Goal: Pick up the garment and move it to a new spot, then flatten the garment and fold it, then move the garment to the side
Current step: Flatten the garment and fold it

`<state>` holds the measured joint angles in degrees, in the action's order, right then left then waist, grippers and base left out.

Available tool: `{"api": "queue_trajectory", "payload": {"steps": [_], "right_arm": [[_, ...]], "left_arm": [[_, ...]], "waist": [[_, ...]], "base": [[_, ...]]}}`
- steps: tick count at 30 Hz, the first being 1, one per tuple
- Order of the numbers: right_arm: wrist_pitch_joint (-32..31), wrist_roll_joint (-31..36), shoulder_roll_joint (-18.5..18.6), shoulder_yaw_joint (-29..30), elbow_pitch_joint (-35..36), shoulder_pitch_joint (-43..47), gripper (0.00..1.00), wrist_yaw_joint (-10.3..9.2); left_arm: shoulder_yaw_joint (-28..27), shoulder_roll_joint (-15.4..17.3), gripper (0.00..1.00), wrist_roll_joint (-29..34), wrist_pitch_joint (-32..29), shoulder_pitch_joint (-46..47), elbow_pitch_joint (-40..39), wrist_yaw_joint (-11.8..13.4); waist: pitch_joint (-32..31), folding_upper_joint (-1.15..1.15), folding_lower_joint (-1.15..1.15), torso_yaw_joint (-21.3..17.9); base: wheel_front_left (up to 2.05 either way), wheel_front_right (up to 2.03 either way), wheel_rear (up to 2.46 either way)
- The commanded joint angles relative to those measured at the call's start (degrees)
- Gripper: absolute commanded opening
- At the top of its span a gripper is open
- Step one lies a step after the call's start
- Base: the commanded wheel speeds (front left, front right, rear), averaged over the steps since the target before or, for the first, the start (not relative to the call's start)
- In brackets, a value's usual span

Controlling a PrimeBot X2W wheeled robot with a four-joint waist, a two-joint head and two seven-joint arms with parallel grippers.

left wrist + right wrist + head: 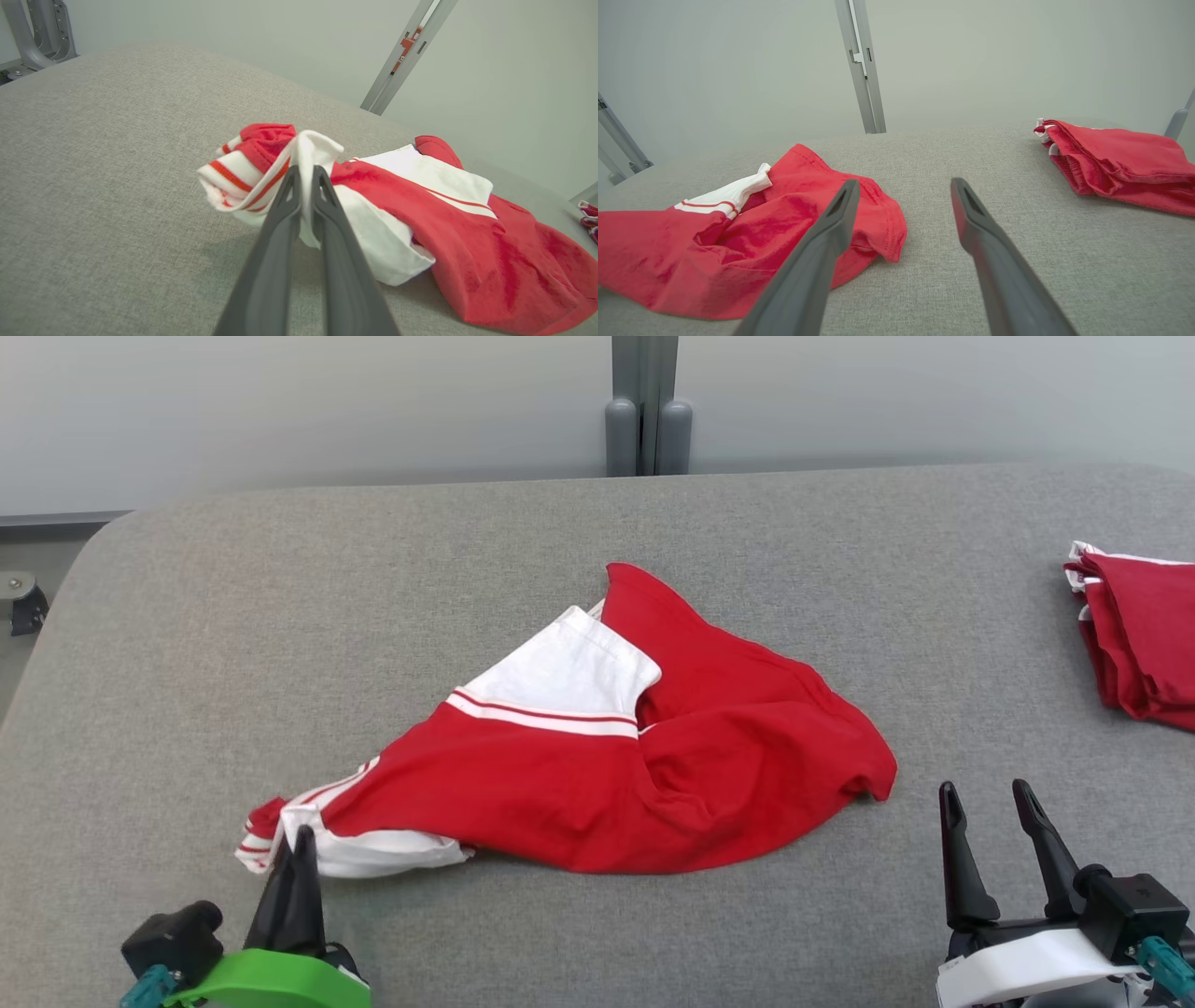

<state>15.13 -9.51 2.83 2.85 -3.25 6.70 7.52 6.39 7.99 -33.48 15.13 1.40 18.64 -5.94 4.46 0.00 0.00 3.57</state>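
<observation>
The shirt point(597, 775) is red, with white sleeves trimmed in red-and-white stripes. It lies crumpled and unfolded near the middle of the grey tabletop point(280, 616), toward its front edge. One white sleeve point(569, 672) rests flat on top of the red body. The body bunches in soft ridges toward the tabletop's right side. The other end, a striped cuff point(271, 831), stretches toward the tabletop's front left corner, bunched and pinched between the closed fingers of the left gripper point(303, 173).
</observation>
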Motion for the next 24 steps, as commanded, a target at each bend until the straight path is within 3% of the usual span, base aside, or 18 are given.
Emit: {"api": "queue_trajectory", "payload": {"steps": [1, 8, 15, 17, 18, 24], "right_arm": [[0.00, 0.36, 0.12, -0.08, -0.08, 0.30, 1.00, -0.06], [0.00, 0.62, 0.12, 0.07, 0.25, 1.08, 1.00, -0.06], [0.00, 1.00, 0.12, -0.93, 0.76, -1.38, 1.00, -0.06], [0.00, 1.37, 0.26, -1.51, 0.99, -2.50, 1.00, -0.06], [0.00, 2.25, 0.47, -1.79, 1.63, -4.53, 1.00, -0.06], [0.00, 3.15, 0.44, -2.01, 2.32, -7.50, 1.00, -0.06]], "left_arm": [[0.70, 0.06, 1.00, 1.29, -0.01, -0.91, 0.95, 0.54], [2.34, 1.42, 1.00, 9.20, -0.01, 1.84, -3.44, 4.42], [8.16, 3.90, 1.00, 14.48, -6.22, 11.85, -7.45, 2.22], [9.84, 3.70, 1.00, 14.94, -9.02, 16.55, -5.67, 1.35], [14.12, 3.51, 1.00, 16.12, -13.22, 27.52, 1.22, -0.50], [21.70, 2.92, 1.00, 18.50, -14.17, 42.22, 16.73, -1.50]], "waist": [[-0.56, 0.00, 0.00, 0.38], [-0.79, 0.00, 0.00, 0.32], [2.58, 0.00, 0.00, -1.18], [4.68, 0.00, 0.00, -2.12], [9.35, 0.00, 0.00, -3.83], [14.97, 0.00, 0.00, -6.70]], "base": [[0.00, 0.00, 0.00], [0.00, 0.00, 0.00], [0.00, 0.00, 0.00], [0.00, 0.00, 0.00], [0.00, 0.00, 0.00], [0.00, 0.00, 0.00]]}}
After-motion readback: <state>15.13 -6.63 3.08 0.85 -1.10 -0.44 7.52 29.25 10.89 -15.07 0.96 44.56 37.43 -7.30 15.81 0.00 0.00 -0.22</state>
